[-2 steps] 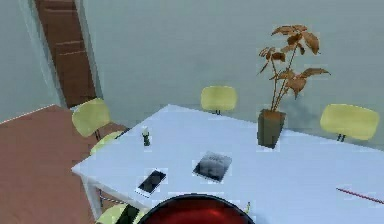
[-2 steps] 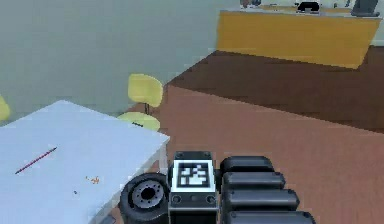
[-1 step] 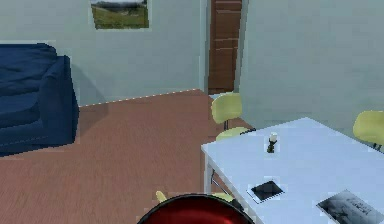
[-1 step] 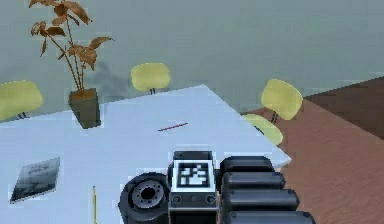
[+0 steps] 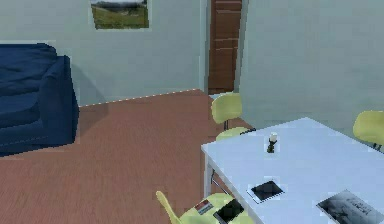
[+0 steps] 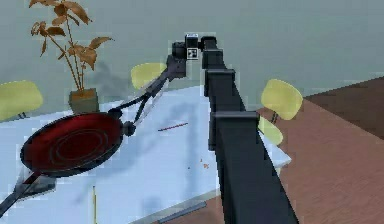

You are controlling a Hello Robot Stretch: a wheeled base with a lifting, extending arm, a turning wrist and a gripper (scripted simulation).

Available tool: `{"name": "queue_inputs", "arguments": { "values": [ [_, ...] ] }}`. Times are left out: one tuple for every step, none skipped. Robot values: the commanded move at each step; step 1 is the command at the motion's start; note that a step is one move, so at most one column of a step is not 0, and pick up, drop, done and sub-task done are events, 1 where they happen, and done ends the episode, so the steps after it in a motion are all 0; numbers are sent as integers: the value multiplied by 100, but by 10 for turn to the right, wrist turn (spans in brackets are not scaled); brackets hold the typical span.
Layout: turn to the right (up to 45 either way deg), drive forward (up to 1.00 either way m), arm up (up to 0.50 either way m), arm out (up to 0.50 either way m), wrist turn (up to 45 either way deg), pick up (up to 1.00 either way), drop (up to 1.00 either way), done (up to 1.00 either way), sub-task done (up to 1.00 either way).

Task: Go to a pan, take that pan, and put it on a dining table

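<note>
**White table, with the pan at the fingers' far end**

The white dining table (image 6: 170, 150) spreads across the arm side view, with yellow chairs (image 6: 280, 98) round it and a potted plant (image 6: 75, 60) with dry orange leaves at its far edge. In the forward view the same table (image 5: 300, 160) fills the lower right, beyond brown floor, a blue sofa (image 5: 35, 95) and a door (image 5: 225, 45).

The arm (image 6: 235, 140) rises from the bottom edge, and the gripper (image 6: 130, 120) slants down and to the left from its end. The pan (image 6: 75, 145), dark with a red inside, lies at the fingers' tips, lower and further left, with its upper-right rim meeting them. Its long axis seems to run from that rim down to the lower left, where a grey stub, probably the handle, heads for the picture's corner. That is roughly in line with the fingers.

The pan appears against the tabletop, so the placing likely turns on its height above the surface, and that is the hard part. I cannot tell whether its base rests on the table or hangs above it. So I also cannot tell whether the gripper holds it, nor how the fingers are set. The pan's rim hides where they meet it. A thin dark stick (image 6: 172, 127) lies on the table just right of the pan.
</note>
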Motion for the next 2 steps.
{"name": "queue_inputs", "arguments": {
  "values": [
    [0,0,0,0,390,0,0,0,0],
    [0,0,-4,0,0,0,0,0,0]
  ]
}}
